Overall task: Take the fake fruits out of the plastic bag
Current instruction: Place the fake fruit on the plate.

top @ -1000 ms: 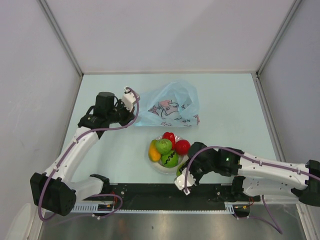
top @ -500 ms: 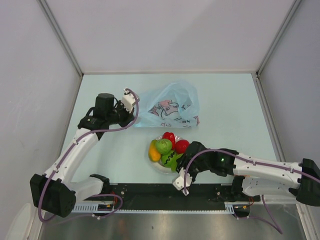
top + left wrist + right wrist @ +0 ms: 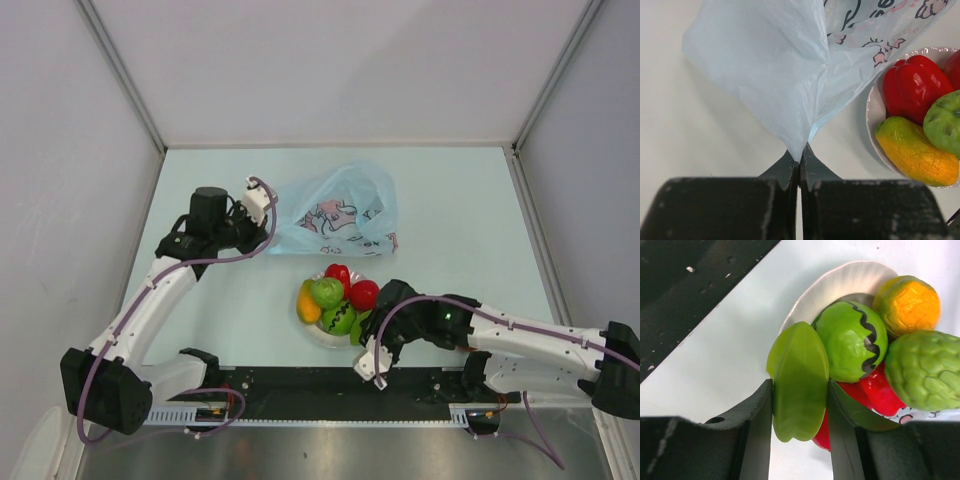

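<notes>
The left tool (image 3: 799,162) is shut tight on a pinched corner of the plastic bag (image 3: 335,215), most likely to anchor the thin film so it cannot slide or bunch while fruit comes out. The bag lies on the worktop (image 3: 460,220) just beyond the plate (image 3: 840,277), its printed side up; whether anything is left inside cannot be told. The right tool (image 3: 800,405) is partly open and grips a ridged green fruit (image 3: 797,355) between both fingers, holding it at the plate's near rim, beside the green ball with a black zigzag (image 3: 850,340). The red pepper (image 3: 912,82), the orange fruit (image 3: 915,155) and the bumpy green fruit (image 3: 927,370) sit on the plate, so this one looks about to join them
</notes>
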